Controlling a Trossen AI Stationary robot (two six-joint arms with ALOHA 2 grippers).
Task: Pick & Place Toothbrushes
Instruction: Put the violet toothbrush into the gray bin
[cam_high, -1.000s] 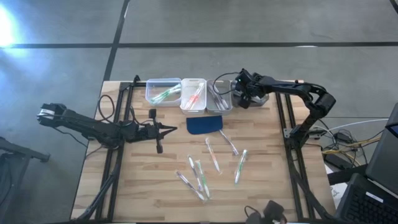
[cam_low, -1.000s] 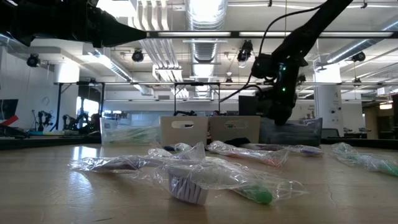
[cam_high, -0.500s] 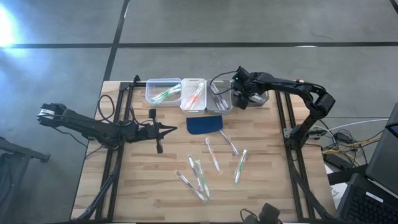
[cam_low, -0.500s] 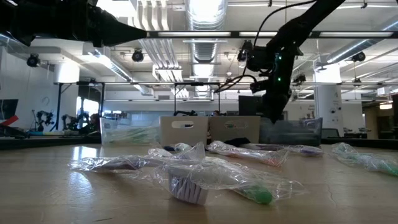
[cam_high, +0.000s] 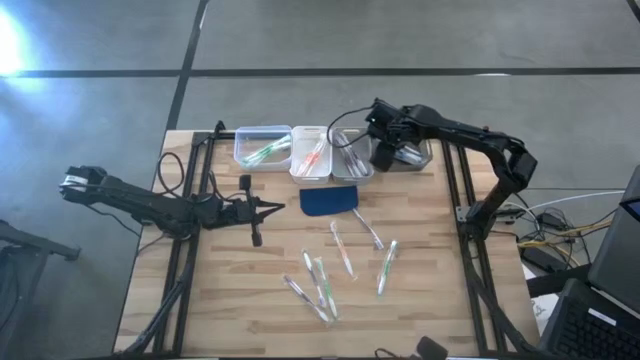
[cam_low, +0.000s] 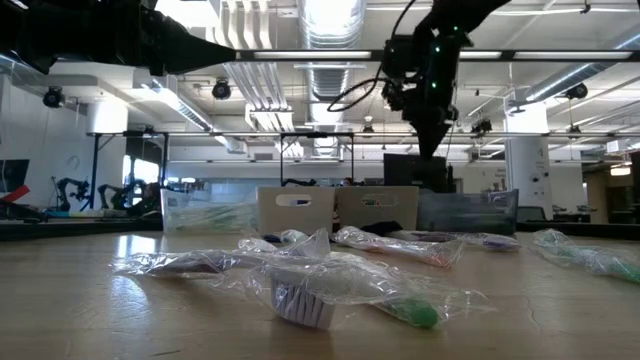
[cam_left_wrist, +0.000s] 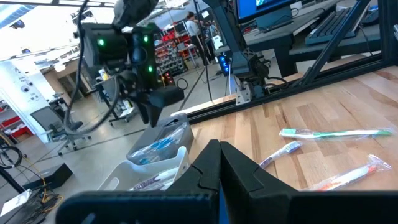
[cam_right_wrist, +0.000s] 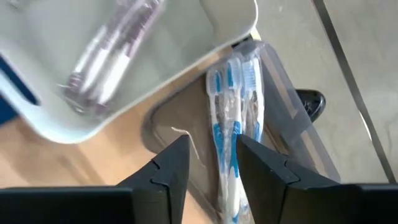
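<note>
While hovering right gripper (cam_high: 386, 152) empty, jaws narrowly apart, over upper-centre bins (cam_high: 312, 150), we are eyeing loose toothbrushes (cam_high: 345, 252) at lower centre: approaching one squarely, gripping mid-handle. Left gripper (cam_high: 277, 206) waiting closed, centre-left.

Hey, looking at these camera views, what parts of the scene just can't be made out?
- Bin contents, low view: the two middle bins show only their front walls, so what lies inside is hidden.
- Loose toothbrushes, high view: too small to tell colours reliably.
- Bin with blue toothbrushes, right wrist view: its near end is cut off behind the right gripper.
- Left gripper, left wrist view: the table beneath it is hidden.
</note>
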